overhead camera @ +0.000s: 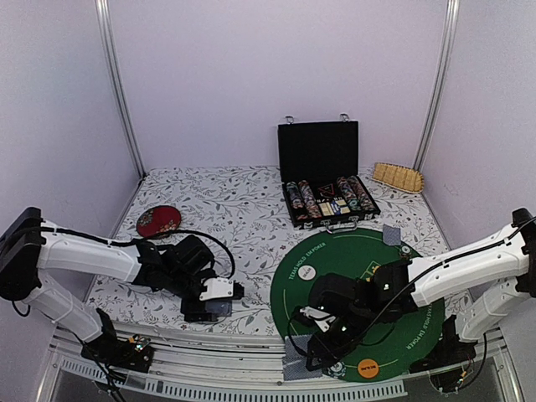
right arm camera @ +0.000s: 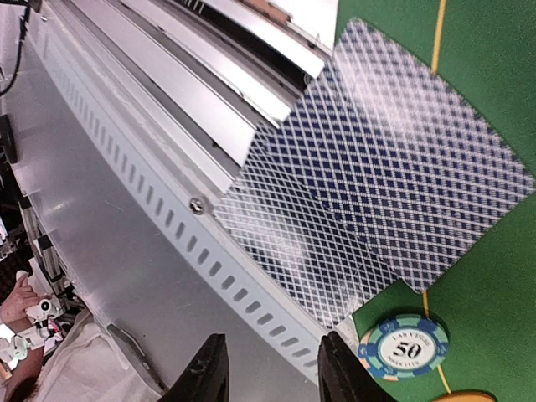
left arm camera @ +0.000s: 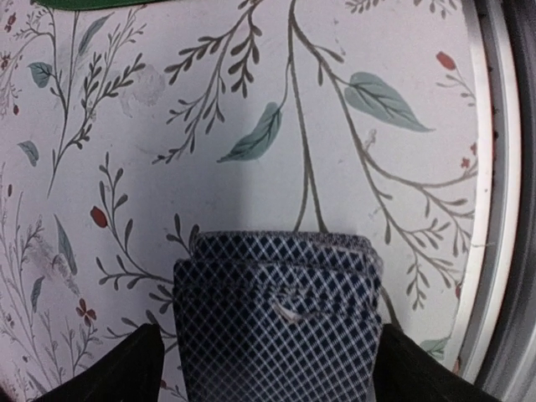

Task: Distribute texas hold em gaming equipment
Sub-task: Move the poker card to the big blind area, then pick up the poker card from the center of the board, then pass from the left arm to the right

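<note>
My left gripper point(overhead camera: 215, 299) is open around a deck of blue-grey patterned cards point(left arm camera: 276, 318), just above the floral tablecloth point(left arm camera: 209, 109) near the table's front edge; my dark fingers point(left arm camera: 117, 373) stand at both its sides. My right gripper point(overhead camera: 322, 347) hangs open and empty over the near-left rim of the green poker mat point(overhead camera: 360, 251). In the right wrist view its jaws point(right arm camera: 270, 368) stand apart over the table's metal rail, just off two overlapping face-down cards point(right arm camera: 377, 176) that overhang the mat's edge. A striped "50" chip point(right arm camera: 402, 345) lies beside them.
An open black case point(overhead camera: 322, 159) with rows of chips point(overhead camera: 331, 197) stands at the back. A white disc point(overhead camera: 306, 271), an orange disc point(overhead camera: 368, 367) and a face-down card point(overhead camera: 392, 235) lie on the mat. A red dish point(overhead camera: 157, 220) is at left, a woven basket point(overhead camera: 398, 176) at back right.
</note>
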Controlling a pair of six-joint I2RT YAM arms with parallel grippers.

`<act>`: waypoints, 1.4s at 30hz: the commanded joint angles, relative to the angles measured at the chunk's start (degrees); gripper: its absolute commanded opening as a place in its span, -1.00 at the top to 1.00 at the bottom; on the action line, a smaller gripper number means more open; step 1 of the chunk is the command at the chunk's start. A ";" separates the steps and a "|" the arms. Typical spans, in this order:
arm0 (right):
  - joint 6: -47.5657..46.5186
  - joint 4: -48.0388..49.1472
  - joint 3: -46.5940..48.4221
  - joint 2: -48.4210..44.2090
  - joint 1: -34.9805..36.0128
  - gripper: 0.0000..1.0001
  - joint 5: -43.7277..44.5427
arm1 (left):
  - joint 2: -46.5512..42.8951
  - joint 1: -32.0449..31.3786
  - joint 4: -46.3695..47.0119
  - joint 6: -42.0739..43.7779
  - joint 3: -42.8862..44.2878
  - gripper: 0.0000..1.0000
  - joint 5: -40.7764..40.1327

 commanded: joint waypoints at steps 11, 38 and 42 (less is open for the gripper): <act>-18.54 -4.45 10.30 -3.19 -13.30 0.00 2.47 | 0.68 4.49 -0.73 0.56 -2.08 -0.52 0.79; -11.56 39.56 29.31 30.07 -31.37 -0.27 -17.29 | -12.42 2.42 2.35 6.56 0.19 -0.12 -10.30; -10.84 42.97 31.74 34.03 -29.97 -0.51 -18.43 | -12.27 2.37 2.45 6.08 1.92 -0.11 -10.86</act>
